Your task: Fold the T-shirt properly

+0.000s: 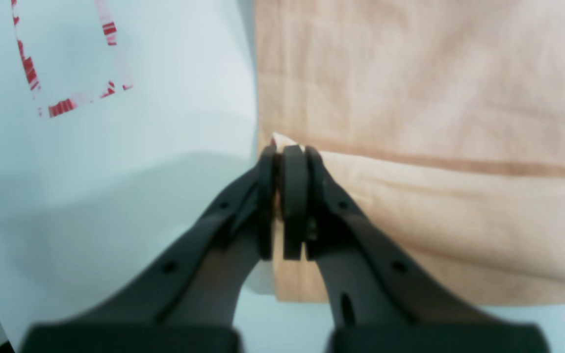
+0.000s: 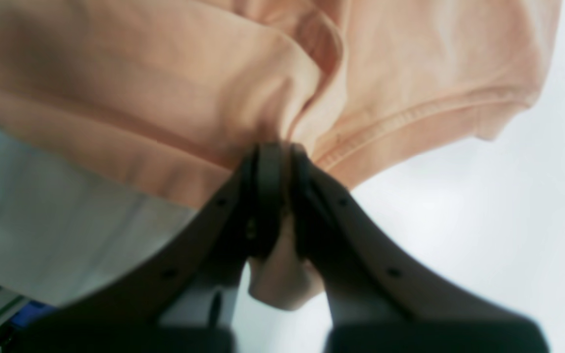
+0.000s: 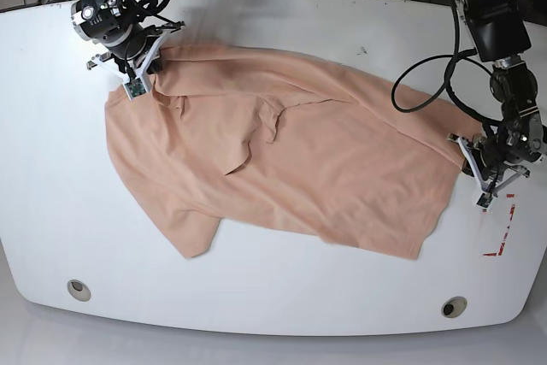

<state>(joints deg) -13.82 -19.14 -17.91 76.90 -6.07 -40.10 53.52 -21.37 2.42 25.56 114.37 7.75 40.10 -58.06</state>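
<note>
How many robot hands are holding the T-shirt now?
2. The right hand pinches the T-shirt at its upper corner on the base view's left; the left hand pinches its edge on that view's right.

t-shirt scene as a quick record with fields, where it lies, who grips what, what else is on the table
garment: peach T-shirt, spread across the white table, wrinkled, not yet folded
left gripper: jaws shut on the T-shirt's edge at a corner
right gripper: jaws shut on bunched fabric beside a stitched hem
arms: at opposite ends of the shirt
table marks: red tape marks near the left gripper
</note>
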